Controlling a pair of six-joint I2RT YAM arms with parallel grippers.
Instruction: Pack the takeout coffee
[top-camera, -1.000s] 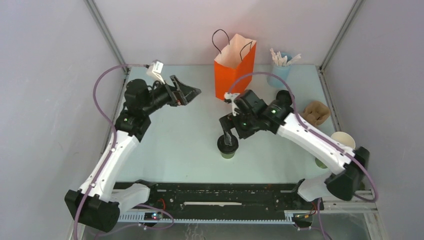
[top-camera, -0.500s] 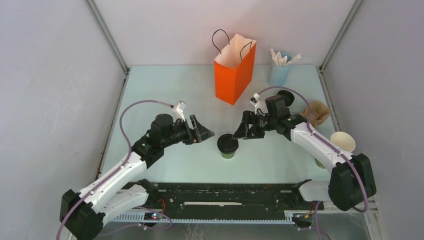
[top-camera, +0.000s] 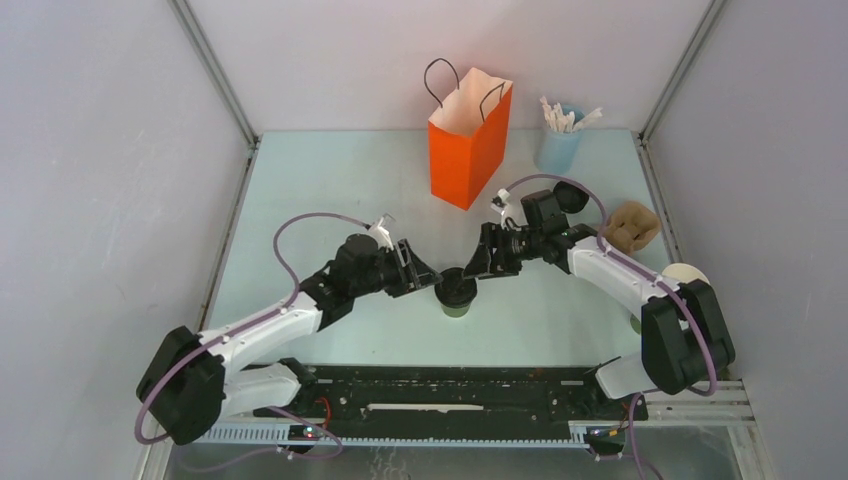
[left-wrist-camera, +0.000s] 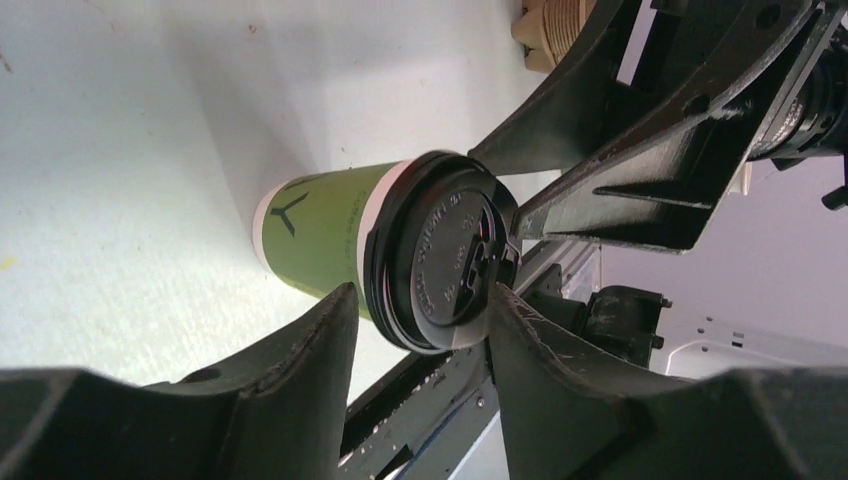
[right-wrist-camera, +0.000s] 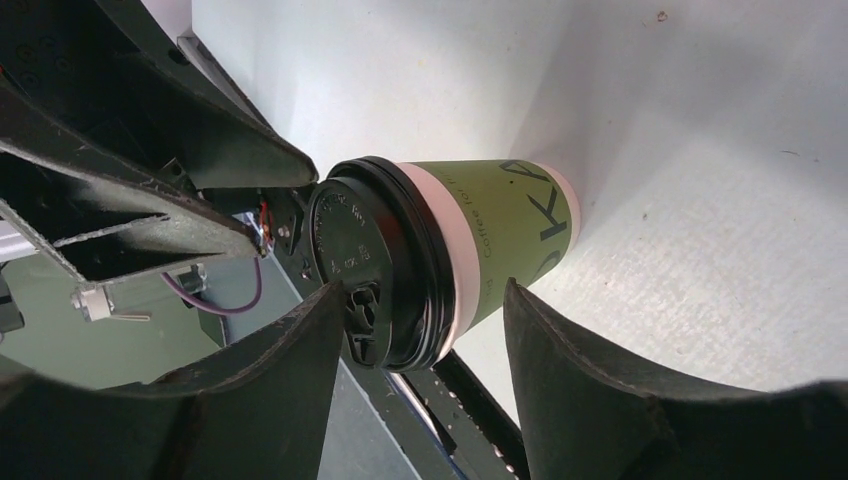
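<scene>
Left gripper (top-camera: 428, 279), right gripper (top-camera: 478, 266) flank lidded takeout coffee (top-camera: 456, 291)

Back right on the desk (top-camera: 330, 190), a pale blue cup (top-camera: 556, 152) stands full of white sticks (top-camera: 566, 116). Along the right edge sits a brown cardboard stack (top-camera: 632, 225). Nearer still is a lidless cup (top-camera: 683, 271), half hidden.
</scene>
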